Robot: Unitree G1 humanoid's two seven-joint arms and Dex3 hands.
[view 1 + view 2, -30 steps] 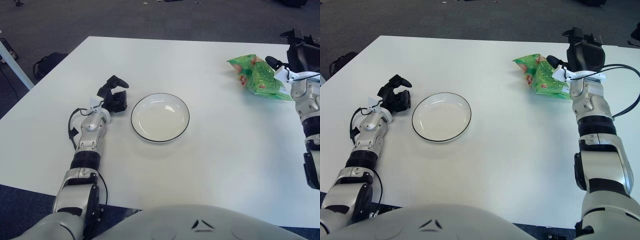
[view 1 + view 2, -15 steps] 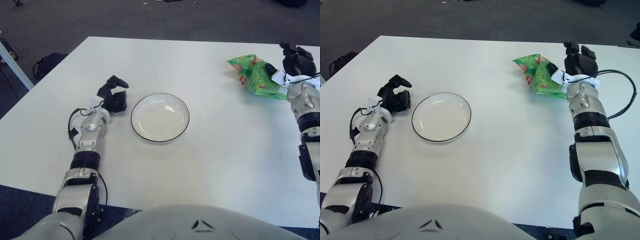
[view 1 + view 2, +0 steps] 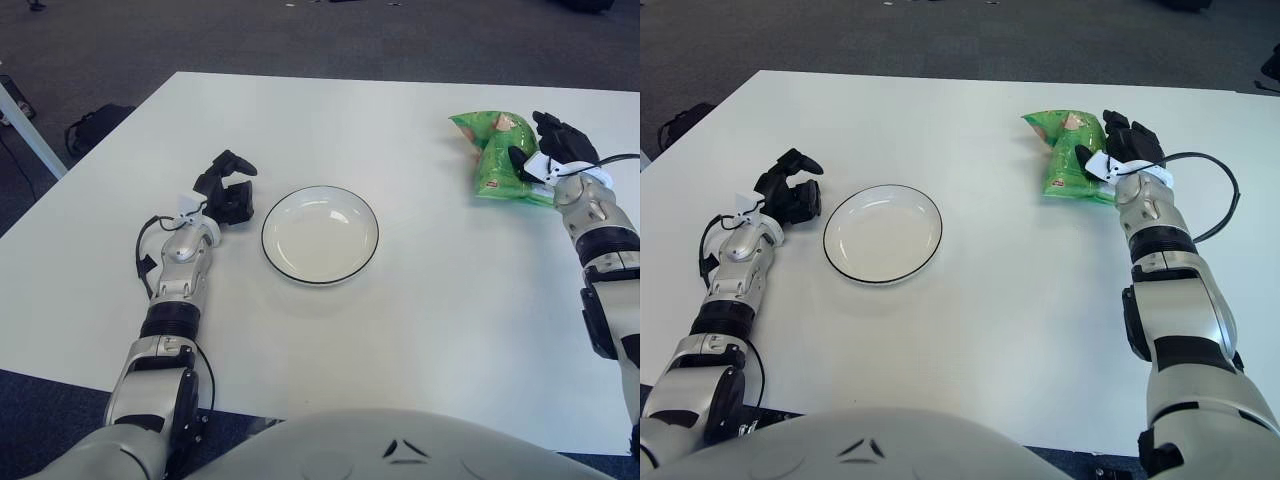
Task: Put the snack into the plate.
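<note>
The snack (image 3: pixel 488 152) is a green crinkly bag lying on the white table (image 3: pixel 420 330) at the far right. My right hand (image 3: pixel 545 152) is at the bag's right edge, with its fingers reaching up along that side and the thumb pressed on the bag's near side. An empty white plate (image 3: pixel 320 235) with a dark rim sits near the table's middle, well to the left of the bag. My left hand (image 3: pixel 228 190) shows just left of the plate, fingers curled and holding nothing.
A black cable (image 3: pixel 1220 200) loops out from my right wrist over the table. On the dark floor beyond the table's left edge lies a black bag (image 3: pixel 95 125). A white post (image 3: pixel 25 120) stands at the far left.
My right hand has come down and leftward onto the bag and closed on its right edge. The bag has turned and bunched up narrower. The left arm has not moved.
</note>
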